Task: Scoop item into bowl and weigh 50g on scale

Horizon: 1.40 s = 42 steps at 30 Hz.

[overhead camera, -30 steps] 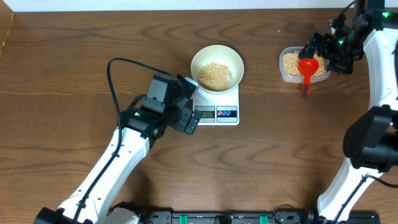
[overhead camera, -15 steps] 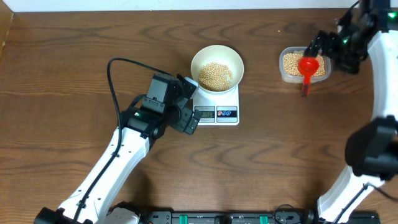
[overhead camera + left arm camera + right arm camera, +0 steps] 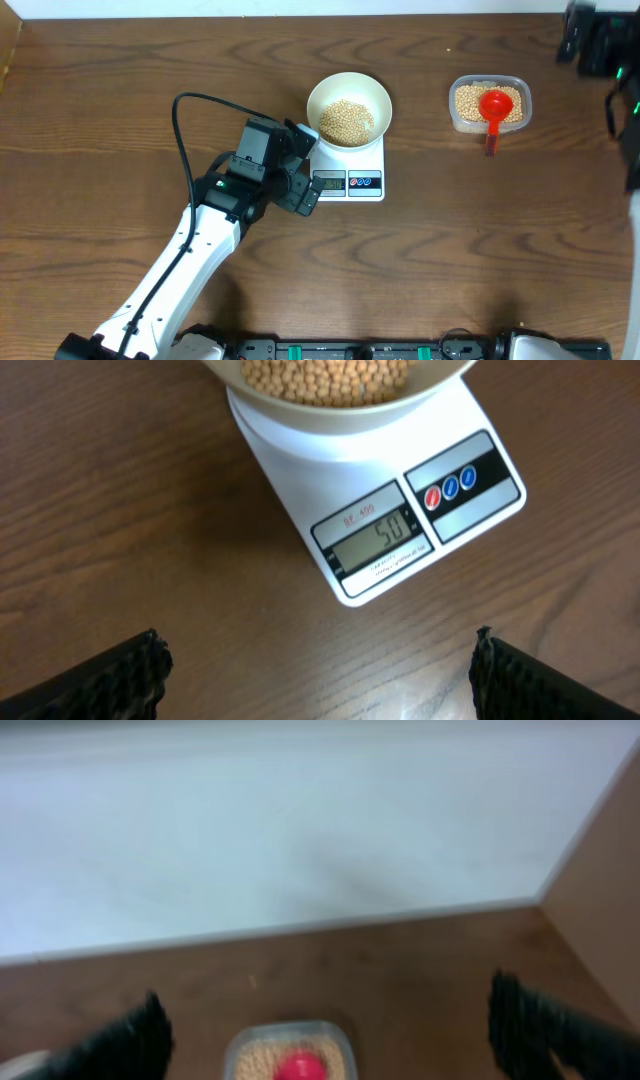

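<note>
Left pincer (image 3: 320,678), spread wide, hovers beside scale (image 3: 300,470).

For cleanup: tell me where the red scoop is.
Overhead, right side: the red scoop rests in the clear tub of beans, right of the scale.

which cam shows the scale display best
The left wrist view: the scale sits close up and its display reads 50. Overhead shows the display too small to read; the right wrist view misses the scale entirely.
</note>
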Tool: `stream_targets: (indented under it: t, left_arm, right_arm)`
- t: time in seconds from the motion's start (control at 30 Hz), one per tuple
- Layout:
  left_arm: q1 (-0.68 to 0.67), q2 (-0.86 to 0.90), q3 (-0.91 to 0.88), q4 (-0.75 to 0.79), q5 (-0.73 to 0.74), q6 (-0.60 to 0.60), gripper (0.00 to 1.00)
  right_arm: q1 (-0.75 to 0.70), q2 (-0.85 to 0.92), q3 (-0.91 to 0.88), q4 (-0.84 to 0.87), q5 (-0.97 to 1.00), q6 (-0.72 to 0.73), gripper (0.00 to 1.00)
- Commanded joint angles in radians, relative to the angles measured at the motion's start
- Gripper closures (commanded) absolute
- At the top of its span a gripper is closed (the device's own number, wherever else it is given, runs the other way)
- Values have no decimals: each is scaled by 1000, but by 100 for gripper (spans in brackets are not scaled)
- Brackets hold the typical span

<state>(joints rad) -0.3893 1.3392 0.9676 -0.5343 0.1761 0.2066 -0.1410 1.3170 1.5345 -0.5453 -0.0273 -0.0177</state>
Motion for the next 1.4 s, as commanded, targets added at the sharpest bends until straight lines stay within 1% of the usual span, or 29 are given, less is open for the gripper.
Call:
stream_targets:
  t: [0.0,0.03,0.07,0.1,0.17,0.23,0.43,0.5,0.63,0.77,0.8,1.0,1.13,1.2,1.23,1.37]
  left_arm:
    - [-2,8,-3,-1,-13,-1,2]
    - [-2,8,-3,-1,-13,-1,2]
    - [-2,8,-3,-1,-12,-1,2]
    - [-2,8,-3,-1,-13,-1,2]
    - [-2,8,-3,-1,-12,-1,2]
    - [-2,8,-3,-1,-13,-1,2]
    - [-2,8,-3,-1,-13,-1,2]
    - [-2,8,-3,-1,-12,-1,2]
    - [-2,8,-3,-2,-12,-1,2]
    - [-2,8,-3,-2,-13,-1,2]
    - [-2,8,-3,-2,-12,-1,2]
    - [-2,8,-3,-2,-13,-1,2]
    - [-2,8,-3,-2,-12,-1,2]
    - [-2,8,-3,-2,-12,-1,2]
    - [-2,8,-3,-3,-12,-1,2]
    - [-2,8,-3,-3,-13,-1,2]
  right_arm:
    - [4,-160,-308,197,16,-8,1]
    - [4,-214,-403,269,16,10,1]
    - [4,-243,-453,304,16,21,1]
    - [4,-347,-620,410,17,62,1]
    - [4,-425,-737,478,16,86,1]
    - [4,-536,-895,560,14,107,1]
    - [4,-795,-1241,737,6,142,1]
    - [4,-851,-1311,774,6,157,1]
    - [4,-941,-1416,823,6,188,1]
    - [4,-1054,-1522,826,6,255,1]
    - [5,-1094,-1529,774,6,281,1]
    - [5,-1179,-1529,643,6,283,1]
    - [5,-1263,-1529,485,6,283,1]
    - [3,-1317,-1529,474,5,284,1]
    - [4,-1309,-1529,491,6,283,1]
    - [-1,-1312,-1529,470,10,283,1]
